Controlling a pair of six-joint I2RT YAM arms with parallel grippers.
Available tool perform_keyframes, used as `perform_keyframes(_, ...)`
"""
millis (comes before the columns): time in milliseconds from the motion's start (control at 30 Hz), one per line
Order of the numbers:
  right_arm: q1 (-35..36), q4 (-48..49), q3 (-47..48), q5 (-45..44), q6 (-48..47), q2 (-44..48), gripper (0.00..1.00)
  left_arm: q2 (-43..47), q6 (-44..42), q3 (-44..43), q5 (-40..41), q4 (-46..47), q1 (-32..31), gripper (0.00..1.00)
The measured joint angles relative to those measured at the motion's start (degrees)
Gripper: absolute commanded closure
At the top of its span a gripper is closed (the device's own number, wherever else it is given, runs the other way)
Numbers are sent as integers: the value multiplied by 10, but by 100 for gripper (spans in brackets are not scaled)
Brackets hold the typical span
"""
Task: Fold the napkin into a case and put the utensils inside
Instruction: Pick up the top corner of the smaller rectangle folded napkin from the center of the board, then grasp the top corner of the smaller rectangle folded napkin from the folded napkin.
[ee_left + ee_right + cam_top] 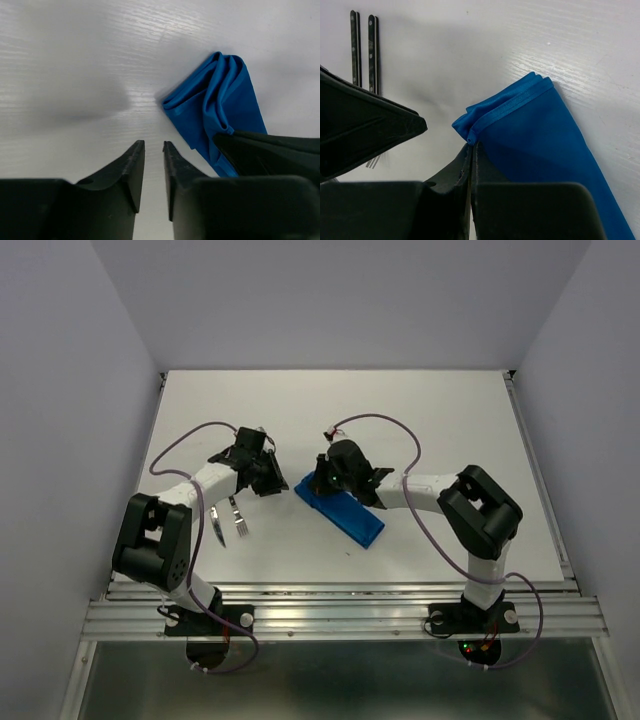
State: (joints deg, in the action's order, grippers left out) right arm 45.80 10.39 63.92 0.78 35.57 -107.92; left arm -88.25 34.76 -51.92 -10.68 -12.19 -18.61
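- While both arms reach in over it from the near edge, the white table point(450, 440) carries everything in view.
- The left arm point(205, 485) bends inward from the left. The right arm point(440, 495) bends inward from the right, and their wrists almost meet near the middle.
- The napkin point(345, 512) lies at the table's centre, folded into a narrow blue strip. It runs on a slant from between the wrists down towards the near right. Its far-left end shows stacked layers and a stitched hem.
- The right gripper point(471, 146) has its fingers pressed together, pinching that hemmed corner of the napkin at its tips.
- The left gripper point(154, 145) sits low over bare table just beside the same end of the napkin. Its fingers stand a narrow gap apart with nothing between them.
- The knife point(215, 527) and fork point(238, 522) lie side by side, roughly parallel, on the table under the left arm. They are well apart from the napkin, and the fork is the nearer of the two to it.
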Motion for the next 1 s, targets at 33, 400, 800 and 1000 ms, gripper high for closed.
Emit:
perform_keyframes(33, -4, 4, -3, 8, 4, 0, 99, 0, -2, 0, -2, 3, -5, 73)
perform_keyframes(400, -31, 47, -24, 85, 42, 3, 99, -2, -50, 0, -5, 41, -66, 64)
perform_keyframes(800, -43, 64, -42, 116, 59, 15, 99, -76, -52, -6, -12, 87, -80, 71)
perform_keyframes(1000, -53, 73, -52, 130, 70, 24, 99, -76, -51, -6, -12, 109, -84, 72)
